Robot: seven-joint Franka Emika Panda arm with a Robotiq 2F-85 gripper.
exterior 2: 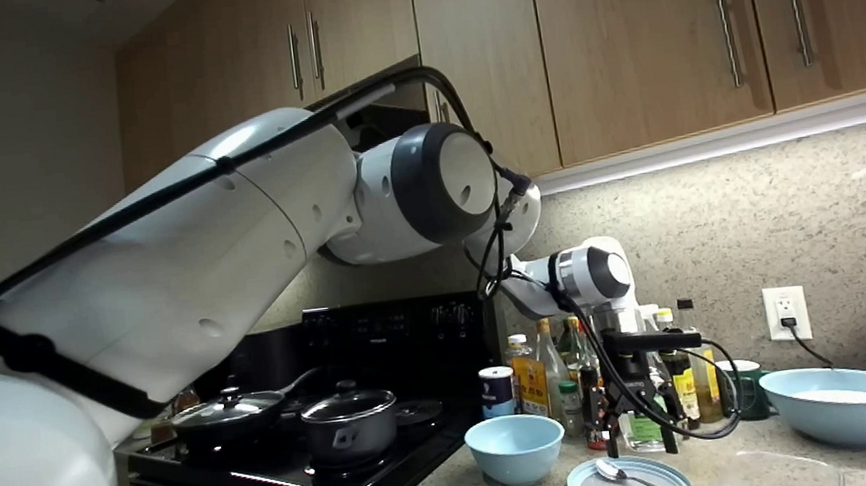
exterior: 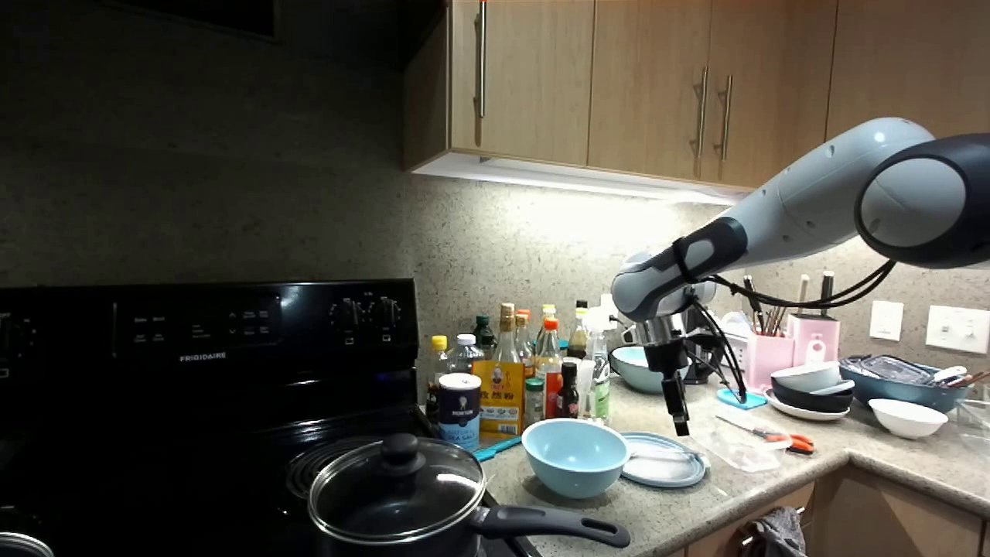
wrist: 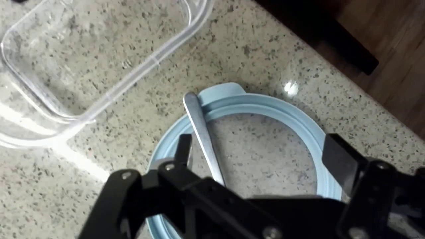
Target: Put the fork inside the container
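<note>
In the wrist view, the gripper (wrist: 260, 152) is holding its fingers spread; below the gap, nearer the nine-o'clock finger, the metal utensil (wrist: 205, 138) is lying on the blue lid (wrist: 294, 119), handle pointing toward eleven, the container (wrist: 132, 79) sitting at ten.

Pale wood-toned wall cabinets (exterior: 526, 77) with upright metal handles (exterior: 702, 112) run above a speckled backsplash (exterior: 503, 232) in both exterior views, and a light strip (exterior: 588, 176) beneath them throws a bright glow there, while the stretch behind the black stove (exterior: 209, 333) lies in shadow. The speckled counter (wrist: 259, 56) turns a corner over wood-toned base cabinets (exterior: 901, 495), with a white switch plate (exterior: 957, 329) and a white outlet (exterior 2: 786, 310) set above it. A plain, dim wall (exterior 2: 30, 156) stands at the left of an exterior view, and brown wood-grain floor (wrist: 398, 83) shows past the counter's edge in the wrist view.
</note>
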